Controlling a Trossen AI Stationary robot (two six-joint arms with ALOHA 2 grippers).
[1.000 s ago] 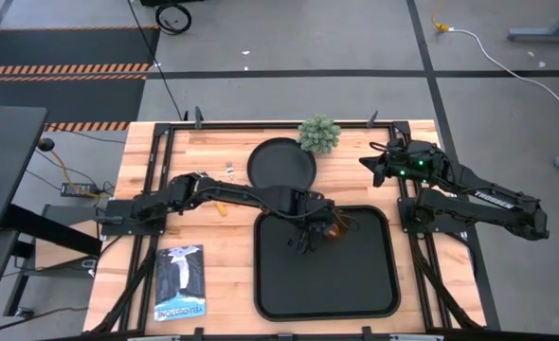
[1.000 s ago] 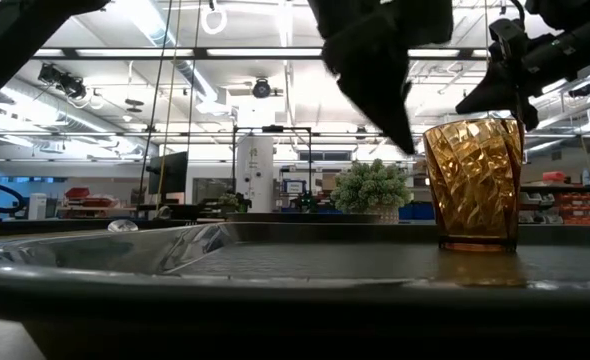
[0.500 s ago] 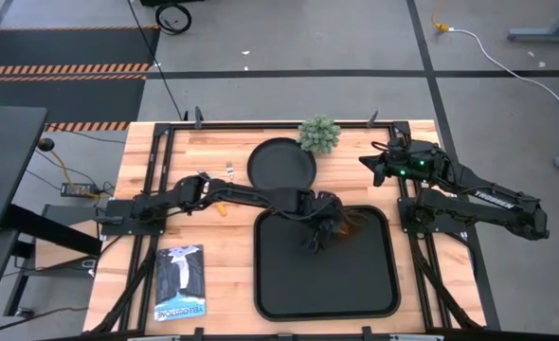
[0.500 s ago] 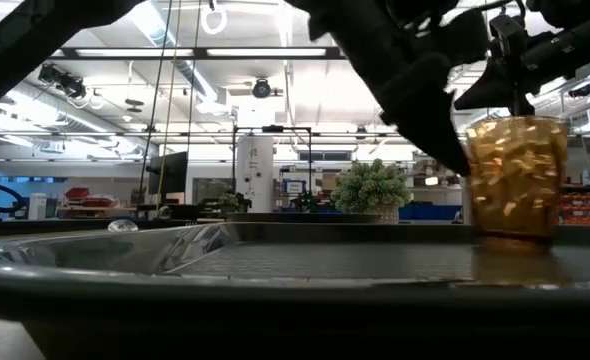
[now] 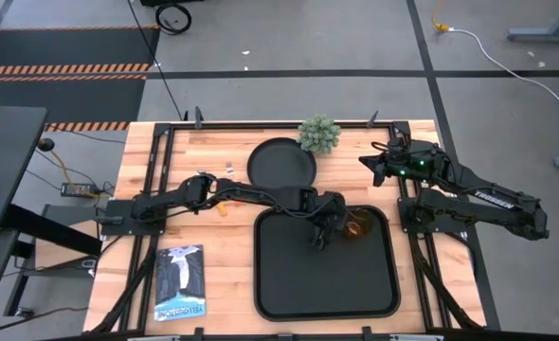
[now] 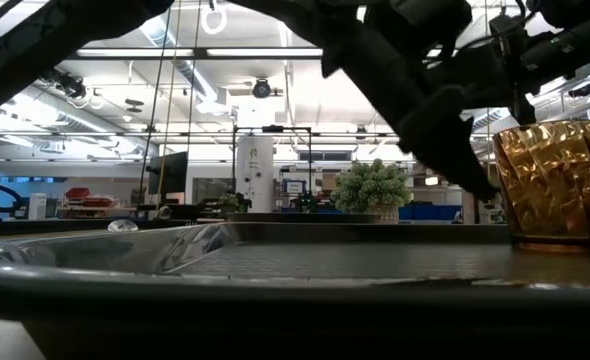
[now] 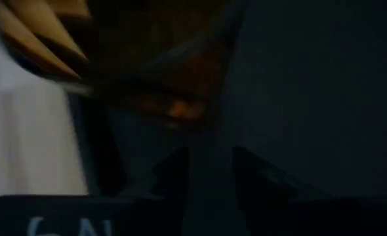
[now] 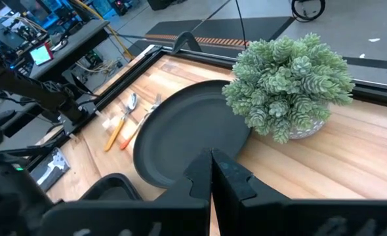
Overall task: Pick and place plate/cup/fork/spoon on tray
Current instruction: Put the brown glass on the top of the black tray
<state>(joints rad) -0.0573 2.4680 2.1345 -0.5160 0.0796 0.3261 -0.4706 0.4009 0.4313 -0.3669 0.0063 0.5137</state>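
The amber cup (image 5: 357, 227) stands upright on its base near the far right corner of the black tray (image 5: 325, 275). It also shows in the low view (image 6: 550, 180). My left gripper (image 5: 319, 237) is low over the tray just left of the cup, its fingers a narrow gap apart (image 7: 210, 164). My right gripper (image 5: 367, 163) waits shut (image 8: 211, 172) over the table's far right. The black plate (image 5: 281, 163) lies on the table beyond the tray. The fork (image 8: 143, 117) and the spoon (image 8: 123, 121) lie left of the plate, partly under my left arm. My left gripper meets the cup's side wall (image 6: 497, 170), on its left about mid-height, with the outer side of a fingertip (image 6: 475, 180). The fingers slant down from the table's left. The cup stands upright with its base on the tray.
A small potted plant (image 5: 318, 134) stands at the far edge beside the plate. A booklet (image 5: 181, 281) lies near the front left. The tray's raised rim (image 6: 275, 262) is close to the right of the cup. Most of the tray floor is bare.
My left gripper has gone toward the table's right edge, low over the tray, with the cup at its fingertip. The cup has slid along the tray toward its right rim and has stayed upright.
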